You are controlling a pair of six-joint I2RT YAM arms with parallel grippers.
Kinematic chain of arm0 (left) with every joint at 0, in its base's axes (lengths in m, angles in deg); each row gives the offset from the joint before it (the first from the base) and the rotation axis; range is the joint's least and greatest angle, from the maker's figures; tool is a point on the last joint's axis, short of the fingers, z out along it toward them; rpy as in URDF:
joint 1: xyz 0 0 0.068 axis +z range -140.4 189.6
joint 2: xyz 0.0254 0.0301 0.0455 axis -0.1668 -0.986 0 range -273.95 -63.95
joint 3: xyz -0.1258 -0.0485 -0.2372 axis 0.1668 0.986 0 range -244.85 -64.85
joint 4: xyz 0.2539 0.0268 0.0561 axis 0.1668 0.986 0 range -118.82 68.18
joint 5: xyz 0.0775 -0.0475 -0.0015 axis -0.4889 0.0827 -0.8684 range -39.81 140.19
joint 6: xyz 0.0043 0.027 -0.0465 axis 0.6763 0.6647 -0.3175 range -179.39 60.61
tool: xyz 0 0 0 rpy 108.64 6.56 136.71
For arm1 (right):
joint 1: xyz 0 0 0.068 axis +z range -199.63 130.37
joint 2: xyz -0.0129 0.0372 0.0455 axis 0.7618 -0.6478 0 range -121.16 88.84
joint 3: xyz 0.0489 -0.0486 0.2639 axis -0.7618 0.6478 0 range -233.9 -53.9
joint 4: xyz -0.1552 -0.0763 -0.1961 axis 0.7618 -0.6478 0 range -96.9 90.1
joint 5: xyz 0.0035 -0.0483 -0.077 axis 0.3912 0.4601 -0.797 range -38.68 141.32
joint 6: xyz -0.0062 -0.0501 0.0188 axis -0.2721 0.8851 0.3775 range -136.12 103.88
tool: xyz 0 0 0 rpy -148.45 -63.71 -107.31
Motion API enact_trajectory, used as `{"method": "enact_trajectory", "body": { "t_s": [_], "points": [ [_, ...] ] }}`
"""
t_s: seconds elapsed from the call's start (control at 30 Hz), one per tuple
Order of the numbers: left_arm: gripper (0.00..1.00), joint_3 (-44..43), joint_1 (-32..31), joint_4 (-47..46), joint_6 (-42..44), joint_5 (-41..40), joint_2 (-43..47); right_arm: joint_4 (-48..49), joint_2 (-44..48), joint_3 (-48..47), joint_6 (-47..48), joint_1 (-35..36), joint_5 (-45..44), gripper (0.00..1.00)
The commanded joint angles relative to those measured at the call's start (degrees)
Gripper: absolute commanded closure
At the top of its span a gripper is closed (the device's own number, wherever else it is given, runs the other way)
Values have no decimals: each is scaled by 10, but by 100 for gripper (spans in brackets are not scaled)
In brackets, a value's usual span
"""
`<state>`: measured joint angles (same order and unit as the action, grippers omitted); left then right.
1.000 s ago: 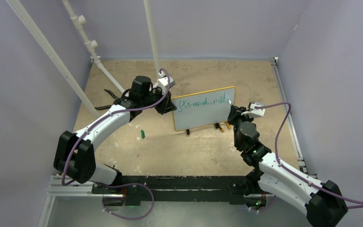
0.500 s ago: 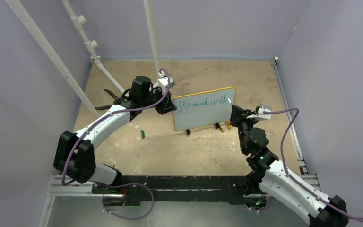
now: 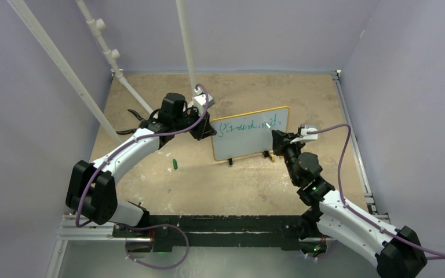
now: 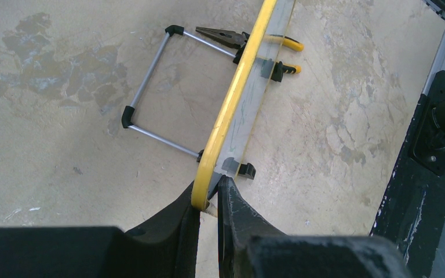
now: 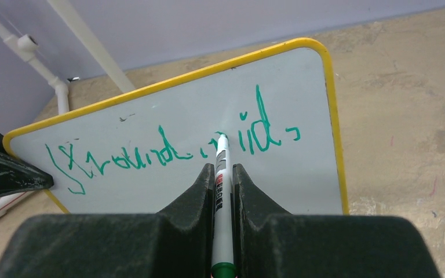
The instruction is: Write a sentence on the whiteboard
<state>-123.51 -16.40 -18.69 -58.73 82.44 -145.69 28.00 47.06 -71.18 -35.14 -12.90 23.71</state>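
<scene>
Left gripper [image 4: 208, 200]: matte black fingers, nearly closed, pinching the yellow rim at the whiteboard's 9 o'clock corner; one finger is on each face.
Green cap [image 3: 174, 164]: a small dark green stub lying on the table at about 8 o'clock from the board, well apart from it.
Table [image 3: 237, 185]: a tan, mottled top with pale scuffed patches.
Whiteboard [image 3: 249, 142]: a small rectangle with a smooth white face, a thin yellow frame and rounded corners. It stands on edge on small black feet, just right of the table's middle. Its long axis runs from 8 to 2 o'clock in the top view, and the written face looks toward 6 o'clock, leaning back a little.
Wire stand [image 4: 150, 69]: a thin grey metal loop with black corner caps, lying flat behind the board.
Pliers [image 4: 223, 37]: dark pointed jaws and yellow handles, on the table at the board's far end.
Sentence [image 5: 168, 152]: one line of loopy green cursive across the upper half of the face, following the board's long axis.
Marker [image 5: 222, 191]: a slim white barrel with a green rear end, pointing to 12 o'clock in the right wrist view. Its tip is at the face among the letters.
Right gripper [image 5: 222, 174]: black fingers closed tight on the marker barrel, at the board's 4 o'clock.
</scene>
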Motion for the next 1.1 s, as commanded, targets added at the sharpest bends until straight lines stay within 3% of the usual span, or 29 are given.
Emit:
{"method": "enact_trajectory", "body": {
  "t_s": [0.0,1.07],
  "points": [
    [100,-14,9,3,26,-45,6,37,-5,-9,18,-1,19,100],
    [100,-15,9,5,27,-46,-1,30,-12,-2,-2,-1,-22,100]
  ]
}}
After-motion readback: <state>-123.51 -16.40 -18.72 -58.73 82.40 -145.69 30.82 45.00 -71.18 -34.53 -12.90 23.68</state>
